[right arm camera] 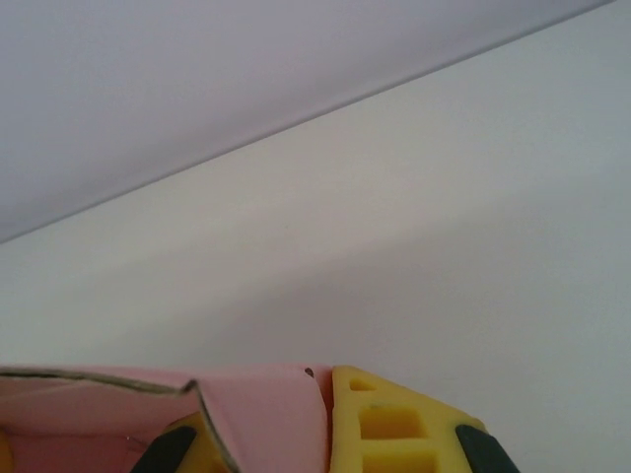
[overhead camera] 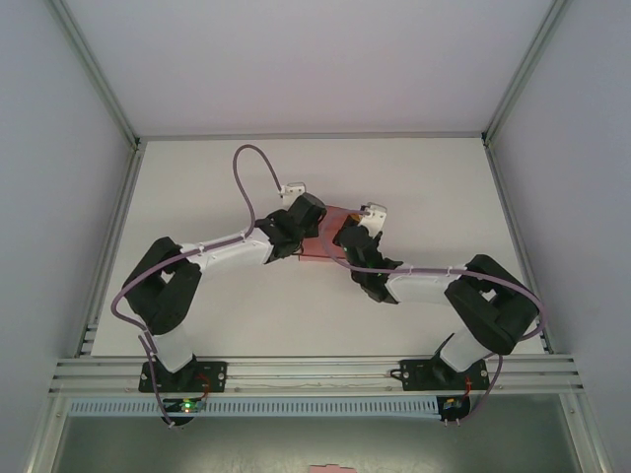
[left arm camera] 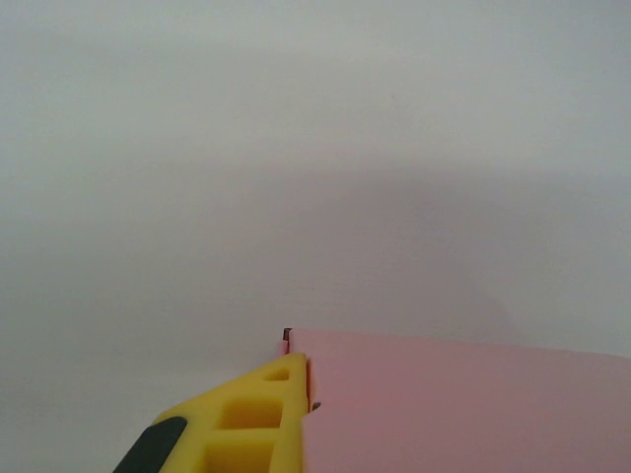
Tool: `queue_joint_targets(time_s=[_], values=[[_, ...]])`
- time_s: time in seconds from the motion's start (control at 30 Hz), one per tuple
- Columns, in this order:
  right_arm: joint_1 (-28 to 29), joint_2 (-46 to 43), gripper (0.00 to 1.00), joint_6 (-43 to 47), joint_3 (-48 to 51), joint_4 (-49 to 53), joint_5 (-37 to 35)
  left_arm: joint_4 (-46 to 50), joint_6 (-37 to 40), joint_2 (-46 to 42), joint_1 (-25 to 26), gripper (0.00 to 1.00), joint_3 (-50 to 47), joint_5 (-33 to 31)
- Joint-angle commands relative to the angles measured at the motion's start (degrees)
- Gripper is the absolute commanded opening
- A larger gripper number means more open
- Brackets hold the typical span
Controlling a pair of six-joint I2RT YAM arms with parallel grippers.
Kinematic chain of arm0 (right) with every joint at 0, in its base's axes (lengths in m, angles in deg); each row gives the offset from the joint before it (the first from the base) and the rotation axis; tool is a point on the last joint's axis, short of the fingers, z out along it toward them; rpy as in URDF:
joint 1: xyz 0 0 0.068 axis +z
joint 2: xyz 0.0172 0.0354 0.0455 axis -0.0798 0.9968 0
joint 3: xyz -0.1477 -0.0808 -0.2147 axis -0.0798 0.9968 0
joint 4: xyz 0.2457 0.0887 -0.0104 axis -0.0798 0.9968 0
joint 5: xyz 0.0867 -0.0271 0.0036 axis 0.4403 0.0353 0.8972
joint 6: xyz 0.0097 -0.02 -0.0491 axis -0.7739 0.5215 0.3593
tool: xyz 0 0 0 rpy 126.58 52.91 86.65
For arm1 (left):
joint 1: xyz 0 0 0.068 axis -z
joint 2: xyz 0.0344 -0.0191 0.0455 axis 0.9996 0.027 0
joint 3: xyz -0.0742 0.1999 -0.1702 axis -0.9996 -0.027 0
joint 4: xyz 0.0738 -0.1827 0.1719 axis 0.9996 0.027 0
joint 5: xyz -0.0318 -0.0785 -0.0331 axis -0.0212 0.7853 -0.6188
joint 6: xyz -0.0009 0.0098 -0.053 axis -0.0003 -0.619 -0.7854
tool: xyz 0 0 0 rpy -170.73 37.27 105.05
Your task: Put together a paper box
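Left hand (overhead camera: 299,239) and right hand (overhead camera: 343,236) are clamping opposite edges of the paper box (overhead camera: 320,246); wall-folding seems underway; next move is likely demanding steady, tear-free creasing.

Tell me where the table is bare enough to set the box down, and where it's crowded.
Bare: the far strip of the table between the paper box and the back wall; the near middle between the left arm, the right arm and the front rail. Crowded: the centre, where the left gripper and right gripper both pinch the box.
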Motion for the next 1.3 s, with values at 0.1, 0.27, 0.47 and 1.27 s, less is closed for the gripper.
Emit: queue_joint_targets(time_s=[0.1,0.27,0.47,1.27], values=[[3.3,1.0,0.00,-7.9,1.8,-8.3,0.9,-7.5,-6.5,-0.7,2.8,0.00,-3.6,5.2],[3.6,0.8,0.00,-7.3,8.8,-14.0,2.5,-10.7,-6.3,-0.3,4.3,0.00,-8.0,5.6],[4.5,0.1,0.00,-5.1,14.6,-16.9,3.5,-7.1,-3.9,-3.5,7.2,0.00,-12.1,-0.7],[8.7,-5.3,0.00,9.9,22.0,-12.1,-3.1,1.4,2.5,-20.0,11.2,0.94,-19.8,4.8]])
